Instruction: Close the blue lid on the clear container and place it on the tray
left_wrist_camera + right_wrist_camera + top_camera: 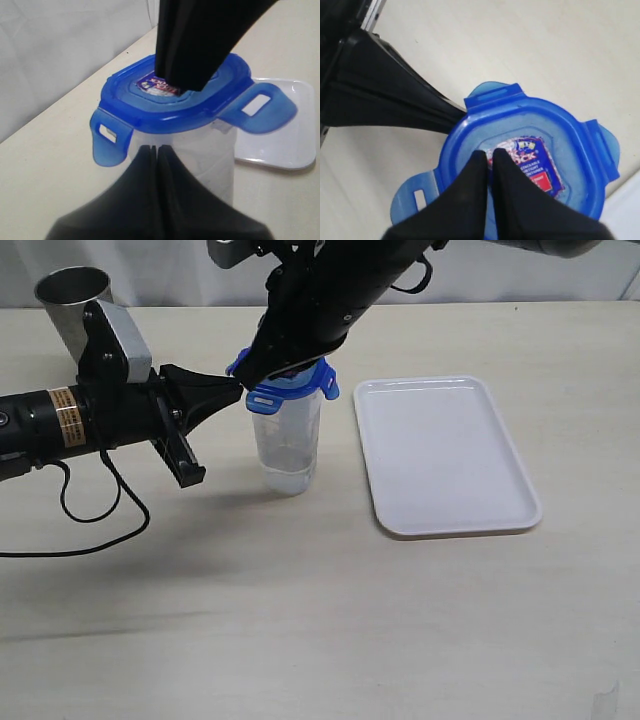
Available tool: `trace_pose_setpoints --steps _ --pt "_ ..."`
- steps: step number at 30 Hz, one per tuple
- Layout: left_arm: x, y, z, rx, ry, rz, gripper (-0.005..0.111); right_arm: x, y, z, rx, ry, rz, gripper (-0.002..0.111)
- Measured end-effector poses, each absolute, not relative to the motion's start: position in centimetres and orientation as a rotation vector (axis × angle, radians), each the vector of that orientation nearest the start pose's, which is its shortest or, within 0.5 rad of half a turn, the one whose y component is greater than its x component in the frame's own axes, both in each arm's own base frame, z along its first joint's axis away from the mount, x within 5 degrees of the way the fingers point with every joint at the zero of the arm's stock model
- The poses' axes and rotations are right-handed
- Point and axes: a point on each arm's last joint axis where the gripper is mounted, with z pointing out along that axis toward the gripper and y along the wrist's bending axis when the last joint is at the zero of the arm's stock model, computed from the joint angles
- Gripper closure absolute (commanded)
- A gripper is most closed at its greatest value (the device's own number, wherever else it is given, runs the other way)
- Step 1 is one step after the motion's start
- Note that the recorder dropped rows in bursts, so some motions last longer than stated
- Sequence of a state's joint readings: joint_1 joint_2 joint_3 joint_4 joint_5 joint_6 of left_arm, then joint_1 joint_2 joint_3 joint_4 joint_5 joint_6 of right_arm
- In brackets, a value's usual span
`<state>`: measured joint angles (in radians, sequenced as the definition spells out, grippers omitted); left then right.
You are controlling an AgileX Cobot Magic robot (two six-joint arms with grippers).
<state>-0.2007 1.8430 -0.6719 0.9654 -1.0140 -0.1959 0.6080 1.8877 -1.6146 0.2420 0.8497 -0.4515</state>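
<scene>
The clear container (288, 450) stands upright on the table, left of the tray (445, 455). The blue lid (292, 392) sits on its rim with the flaps splayed outward. My right gripper (490, 152) is shut and comes down from above, its tips resting on the lid (570, 145) beside the red-and-blue sticker (537, 162). My left gripper (156, 147) is shut too. It reaches in level from the left, and its tips meet the container (212, 160) just under the lid's (145, 110) edge. Neither gripper holds anything. The tray is bare.
A grey steel cup (72, 292) stands at the back left, behind the left arm. A black cable (100, 510) loops on the table under that arm. The tray's corner (282, 150) lies just beyond the container.
</scene>
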Motion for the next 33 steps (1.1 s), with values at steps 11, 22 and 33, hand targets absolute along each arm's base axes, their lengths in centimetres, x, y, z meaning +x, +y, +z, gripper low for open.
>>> trace_pose_setpoints --steps 11,22,33 --pt "29.14 -12.47 15.08 1.066 1.52 -0.568 0.107 33.85 25.25 27.78 -1.181 2.323 0.314 0.104" --pt "29.14 -12.47 15.08 1.066 1.52 -0.568 0.107 34.35 25.49 27.16 -1.158 2.317 0.307 0.104" --pt "29.14 -12.47 15.08 1.066 1.52 -0.568 0.107 34.38 25.31 27.48 -1.161 2.302 0.281 0.104"
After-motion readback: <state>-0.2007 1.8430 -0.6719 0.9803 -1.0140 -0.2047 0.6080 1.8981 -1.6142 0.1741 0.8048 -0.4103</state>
